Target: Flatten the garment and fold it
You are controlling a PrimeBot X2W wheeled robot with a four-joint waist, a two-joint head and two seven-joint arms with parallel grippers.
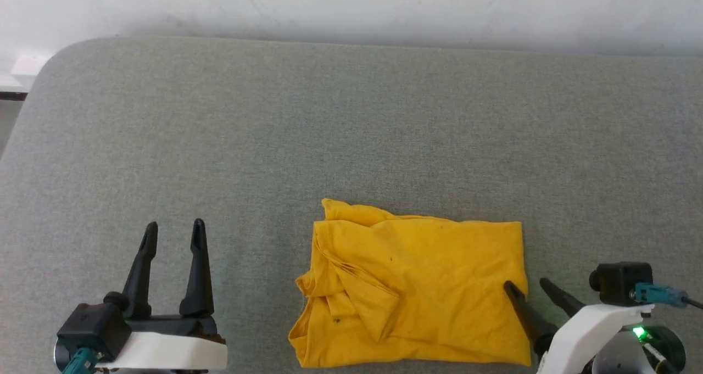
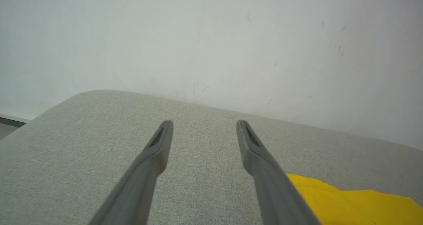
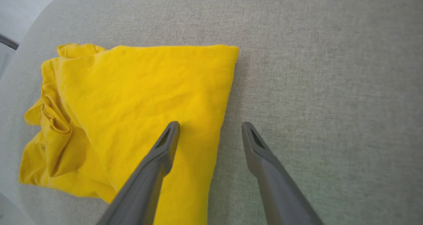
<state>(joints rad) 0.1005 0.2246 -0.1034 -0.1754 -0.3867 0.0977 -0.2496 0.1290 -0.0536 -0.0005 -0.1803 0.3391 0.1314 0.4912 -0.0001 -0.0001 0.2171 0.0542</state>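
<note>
On grey padding [image 1: 351, 116], folded garment [image 1: 428, 286]; left gripper [image 1: 174, 224] spread, empty; right gripper [image 1: 526, 283] spread astride its edge.

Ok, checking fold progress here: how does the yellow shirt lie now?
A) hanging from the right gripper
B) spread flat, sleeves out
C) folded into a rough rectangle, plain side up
C: the garment lies as a compact, roughly rectangular bundle on the grey surface, no print showing.

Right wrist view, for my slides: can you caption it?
Open right gripper at the folded yellow garment edge, on grey upholstery.
</note>
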